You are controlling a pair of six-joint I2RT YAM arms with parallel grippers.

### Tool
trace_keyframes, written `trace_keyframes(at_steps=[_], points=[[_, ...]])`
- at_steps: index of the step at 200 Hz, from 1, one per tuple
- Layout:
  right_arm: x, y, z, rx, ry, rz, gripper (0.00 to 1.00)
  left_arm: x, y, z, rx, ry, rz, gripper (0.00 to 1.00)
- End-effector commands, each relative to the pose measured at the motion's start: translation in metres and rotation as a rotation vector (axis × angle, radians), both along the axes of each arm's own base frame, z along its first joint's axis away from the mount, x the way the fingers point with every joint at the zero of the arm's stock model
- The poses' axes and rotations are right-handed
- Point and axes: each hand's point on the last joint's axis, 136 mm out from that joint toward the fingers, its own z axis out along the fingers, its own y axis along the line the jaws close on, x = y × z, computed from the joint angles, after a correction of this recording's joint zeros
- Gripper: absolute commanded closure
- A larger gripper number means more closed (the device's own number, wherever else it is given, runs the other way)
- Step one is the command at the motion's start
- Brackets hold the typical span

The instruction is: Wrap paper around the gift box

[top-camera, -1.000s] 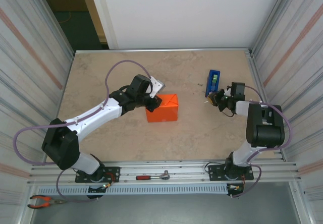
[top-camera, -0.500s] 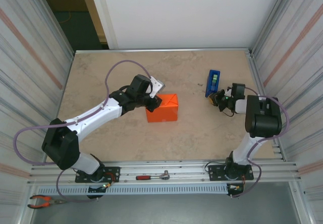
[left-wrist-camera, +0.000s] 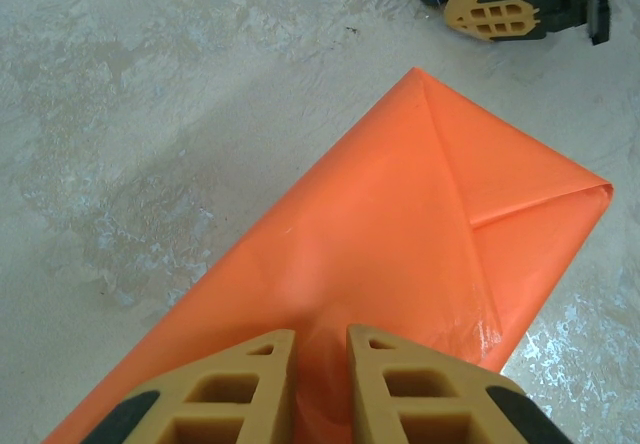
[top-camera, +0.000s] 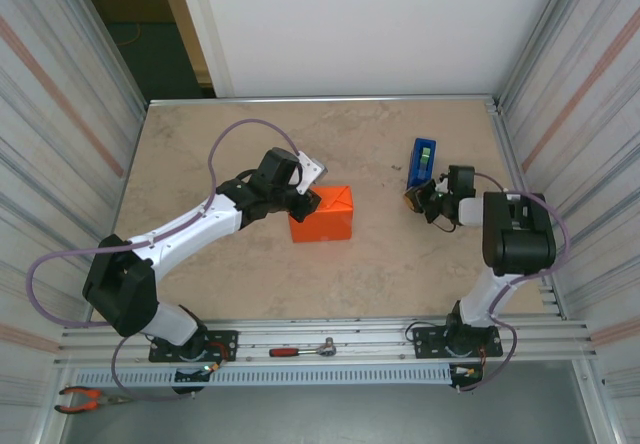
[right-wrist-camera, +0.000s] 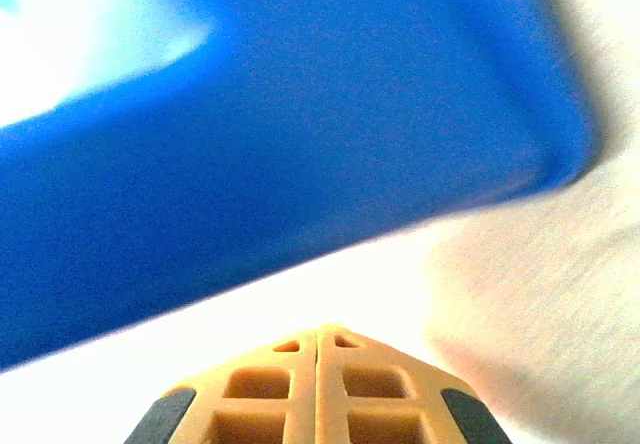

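Note:
The gift box (top-camera: 322, 214) sits mid-table as a bright orange block, fully skinned in the paper (left-wrist-camera: 400, 214), with a triangular end flap folded flat on its top. My left gripper (top-camera: 305, 202) is at the box's left end. Its tan fingers (left-wrist-camera: 320, 336) are pinched on a raised ridge of the orange paper. My right gripper (top-camera: 412, 199) is shut on a thin piece of clear tape, fingertips (right-wrist-camera: 319, 336) pressed together just below the blue tape dispenser (right-wrist-camera: 250, 144). In the left wrist view the right gripper (left-wrist-camera: 495, 9) is beyond the box's far corner.
The blue tape dispenser (top-camera: 423, 162) stands right of centre on the marbled table. A red-handled ratchet (top-camera: 303, 348) lies on the front rail and pliers (top-camera: 85, 398) at the bottom left. Corrugated metal walls close both sides.
My right gripper has slid a little to the left, below the tape dispenser, as its arm folded in. The left gripper and box have not moved.

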Motion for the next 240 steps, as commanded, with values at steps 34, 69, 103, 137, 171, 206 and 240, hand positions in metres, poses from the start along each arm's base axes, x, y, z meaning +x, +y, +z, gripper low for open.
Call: trace_keyframes(at_steps=[34, 69, 103, 137, 171, 206, 240], points=[[-0.015, 0.037, 0.102, -0.022, -0.180, 0.149, 1.00, -0.032, 0.016, -0.050, 0.133, 0.151, -0.033, 0.81], [-0.038, 0.070, 0.150, -0.022, -0.265, 0.223, 1.00, -0.033, 0.017, -0.051, 0.136, 0.150, -0.031, 0.81], [-0.063, 0.102, 0.179, -0.014, -0.321, 0.278, 1.00, -0.032, 0.017, -0.050, 0.133, 0.149, -0.032, 0.81], [-0.087, 0.126, 0.182, -0.010, -0.313, 0.290, 1.00, -0.033, 0.017, -0.050, 0.131, 0.152, -0.031, 0.81], [-0.102, 0.152, 0.182, -0.011, -0.307, 0.305, 1.00, -0.033, 0.016, -0.050, 0.130, 0.151, -0.031, 0.81], [-0.109, 0.172, 0.179, -0.019, -0.290, 0.298, 1.00, -0.033, 0.017, -0.049, 0.127, 0.150, -0.030, 0.81], [-0.112, 0.184, 0.176, -0.021, -0.245, 0.272, 1.00, -0.034, 0.017, -0.051, 0.129, 0.156, -0.032, 0.81]])
